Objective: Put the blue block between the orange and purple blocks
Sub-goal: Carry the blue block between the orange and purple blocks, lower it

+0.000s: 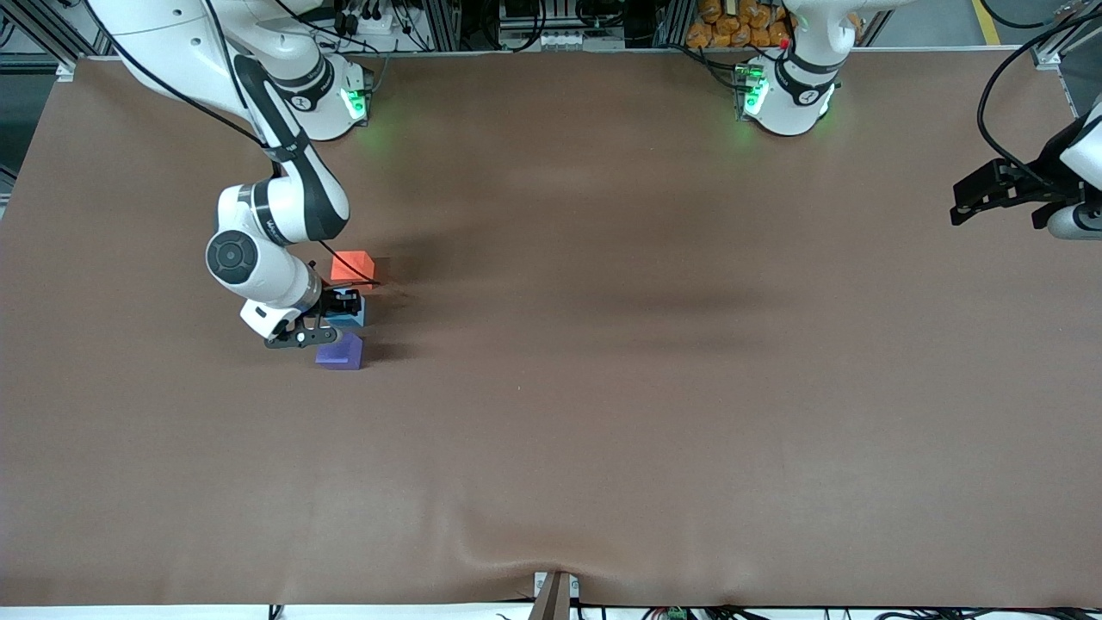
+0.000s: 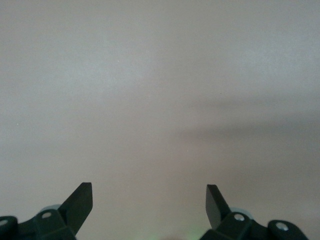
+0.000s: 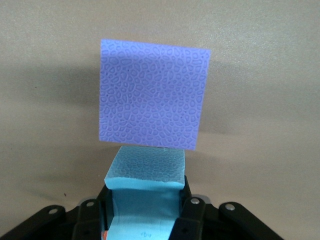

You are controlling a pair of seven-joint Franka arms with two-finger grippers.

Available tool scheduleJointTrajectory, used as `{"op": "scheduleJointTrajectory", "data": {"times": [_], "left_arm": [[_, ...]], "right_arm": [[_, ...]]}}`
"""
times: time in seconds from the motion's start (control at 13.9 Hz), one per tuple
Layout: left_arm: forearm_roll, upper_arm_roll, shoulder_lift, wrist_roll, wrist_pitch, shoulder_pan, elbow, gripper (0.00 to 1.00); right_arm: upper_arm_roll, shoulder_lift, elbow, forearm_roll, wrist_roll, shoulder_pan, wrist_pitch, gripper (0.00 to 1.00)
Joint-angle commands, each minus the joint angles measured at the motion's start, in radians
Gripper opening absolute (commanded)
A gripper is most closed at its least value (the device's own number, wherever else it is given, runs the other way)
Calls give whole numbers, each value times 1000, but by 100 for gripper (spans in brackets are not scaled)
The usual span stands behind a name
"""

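The blue block (image 1: pixel 353 315) is clamped in my right gripper (image 1: pixel 341 308), which is shut on it, low over the table. It sits in the gap between the orange block (image 1: pixel 353 265), farther from the front camera, and the purple block (image 1: pixel 339 352), nearer to it. In the right wrist view the blue block (image 3: pixel 146 172) fills the jaws of the right gripper (image 3: pixel 145 194), with the purple block (image 3: pixel 152 95) just past it. Whether the blue block rests on the table is unclear. My left gripper (image 1: pixel 962 205) waits open at the left arm's end of the table, and the left gripper (image 2: pixel 149 194) has only bare table under it.
The brown table cover (image 1: pixel 603 387) stretches bare toward the left arm's end. The right arm's elbow and forearm (image 1: pixel 275 224) hang over the spot beside the orange block. The two arm bases (image 1: pixel 779 95) stand at the table's back edge.
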State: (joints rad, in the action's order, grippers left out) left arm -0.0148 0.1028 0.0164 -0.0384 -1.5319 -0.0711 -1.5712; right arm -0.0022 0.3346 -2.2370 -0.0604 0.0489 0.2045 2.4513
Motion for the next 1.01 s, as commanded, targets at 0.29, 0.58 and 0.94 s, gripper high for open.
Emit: {"op": "scheduleJointTrajectory", "data": {"times": [0.29,0.58,0.94], "left_arm": [[16,18,4,5,-5,4,8,100],[16,20,5,3,-2,5,7,100],[12,70,7,8,6,7,5,100]], "right_arm": [[16,10,-23,1,-4,-5,46,33],[16,1,19,-1,-9,-20,-18,100],[16,12,455,-1,-14,-27,-551,100]]}}
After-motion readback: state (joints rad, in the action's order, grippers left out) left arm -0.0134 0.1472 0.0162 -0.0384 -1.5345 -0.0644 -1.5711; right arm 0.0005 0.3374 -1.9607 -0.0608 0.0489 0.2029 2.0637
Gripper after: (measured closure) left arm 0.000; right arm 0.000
